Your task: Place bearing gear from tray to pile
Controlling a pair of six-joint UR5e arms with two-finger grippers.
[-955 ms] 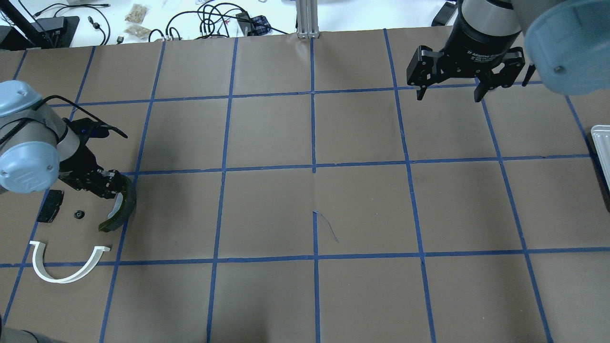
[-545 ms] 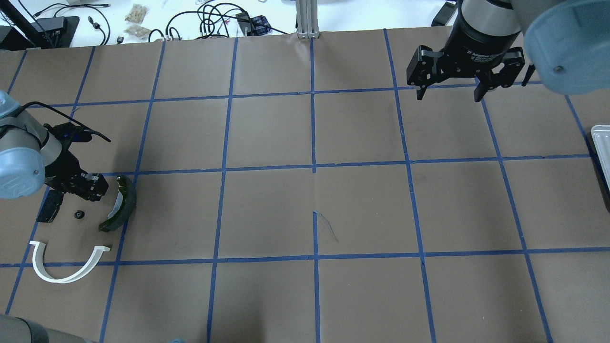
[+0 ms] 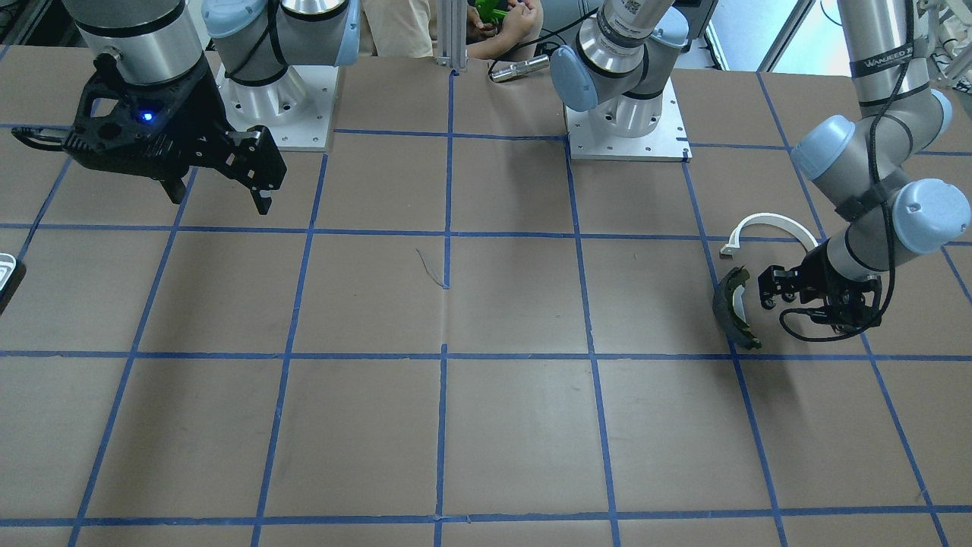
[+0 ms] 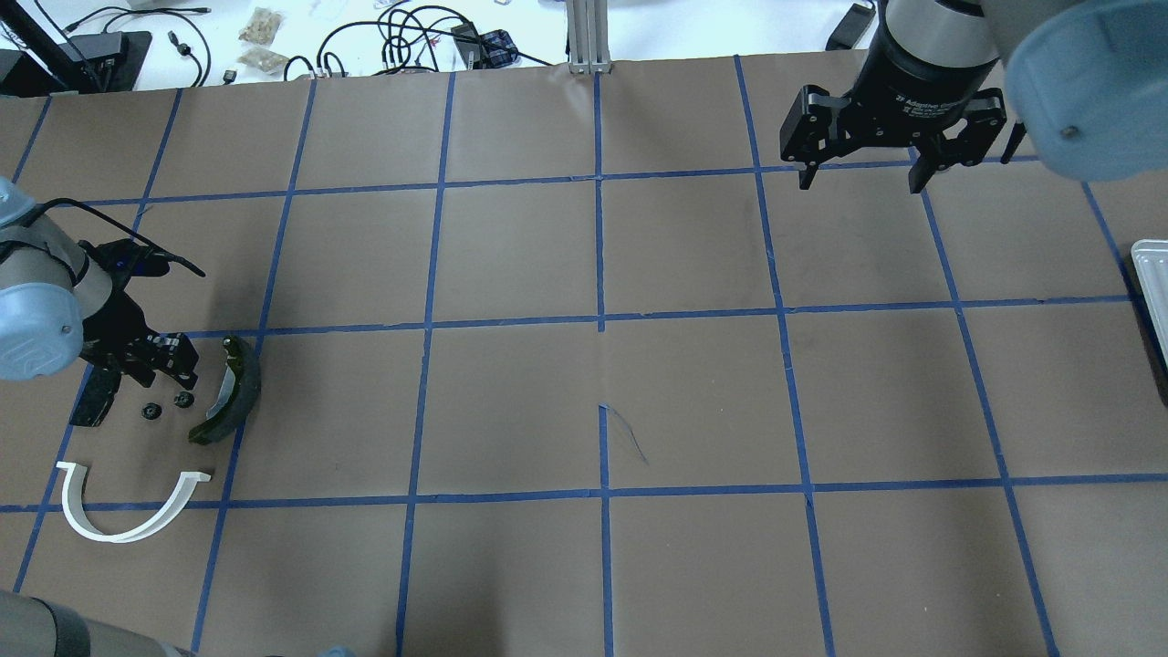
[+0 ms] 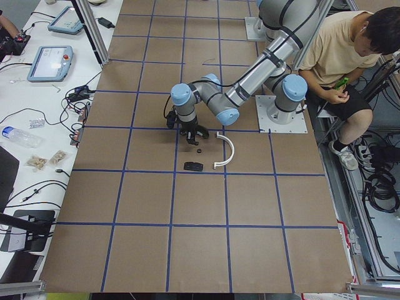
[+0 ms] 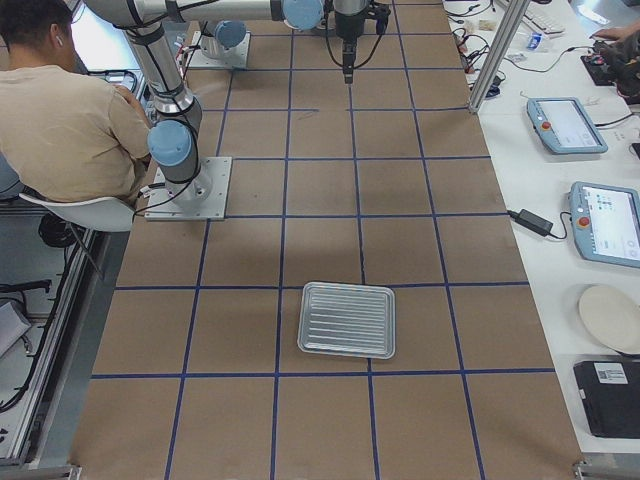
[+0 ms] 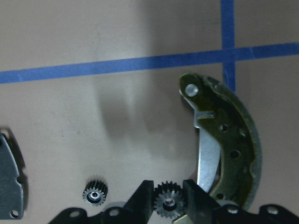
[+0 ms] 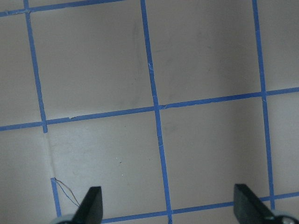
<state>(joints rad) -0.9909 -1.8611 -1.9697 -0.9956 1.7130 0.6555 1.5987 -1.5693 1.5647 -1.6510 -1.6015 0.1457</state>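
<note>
Found bearing gear [image 7: 168,203] at pile [image 4: 228,388], between fingers [image 7: 145,198] of left tool [image 7: 167,186]; couldn't tell gripped or released. Saw right tool [image 4: 860,187] open.

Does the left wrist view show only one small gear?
No, one gear sits between the fingers of the left hand, and a second gear lies on the paper beside it.

- bearing gear [image 7: 168,201] ×2, second gear [image 7: 96,192] included
- brake shoe [image 4: 245,388] ×1
- brake pad [image 4: 94,406] ×1
- white arch [image 4: 73,497] ×1
- tray [image 6: 347,320] ×1
- arms ×2, one gripper each: left gripper [image 7: 168,189], right gripper [image 4: 860,182]
- seated person [image 5: 340,50] ×1
- handheld pendant [image 6: 565,123] ×2, on the side bench
</note>
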